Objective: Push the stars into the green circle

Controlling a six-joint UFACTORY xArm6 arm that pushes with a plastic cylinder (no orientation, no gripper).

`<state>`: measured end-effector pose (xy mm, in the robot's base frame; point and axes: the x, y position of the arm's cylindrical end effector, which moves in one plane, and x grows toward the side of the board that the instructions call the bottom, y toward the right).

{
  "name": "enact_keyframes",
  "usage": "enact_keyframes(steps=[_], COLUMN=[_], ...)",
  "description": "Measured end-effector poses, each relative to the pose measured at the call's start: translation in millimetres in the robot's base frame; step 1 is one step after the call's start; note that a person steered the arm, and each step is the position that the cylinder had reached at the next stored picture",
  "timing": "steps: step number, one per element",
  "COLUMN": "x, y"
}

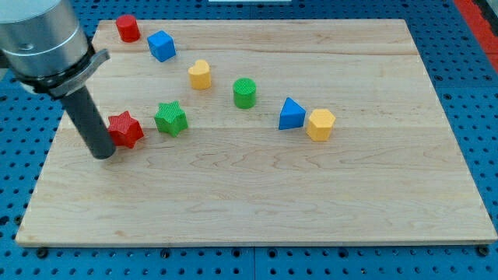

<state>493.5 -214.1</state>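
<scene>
red star (125, 129) sits left of frame centre, green star (170, 118) just to its right, small gap between them. green circle (244, 92) is further right and a bit higher, near the middle of the table (257, 210), well apart from both stars

my tip (103, 154) is down on the table at the red star's lower left, right against it or just beside; can't tell if there's actual contact. rod runs up from there to the grey arm housing in the upper left corner of the frame

no claw on this rig, just the rod, so nothing to call released or clenched

rest of the blocks:
- yellow block (200, 75), rounded top, above and between the green star and the green circle
- blue cube (161, 46) upper left, near the table's top edge
- red cylinder (128, 29) just left of the blue cube, at the top edge
- blue triangle (291, 114) right of the green circle, slightly lower
- yellow hexagon (320, 124) touching or just beside the blue triangle's right side

lower half and right side of the table carry no blocks. table is light wood on a blue perforated base
</scene>
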Motion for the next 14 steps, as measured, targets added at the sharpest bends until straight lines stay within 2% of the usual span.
enact_keyframes(steps=[1, 2, 6, 7, 8, 9, 10, 11, 13, 14], x=[-3.6, -16.3, -62.2, -56.8, -20.9, -15.5, -25.4, -36.6, -88.4, -101.9], y=[-67.1, -85.4, 100.9, 47.4, 20.3, 53.5, 105.7, 131.8, 137.7, 159.0])
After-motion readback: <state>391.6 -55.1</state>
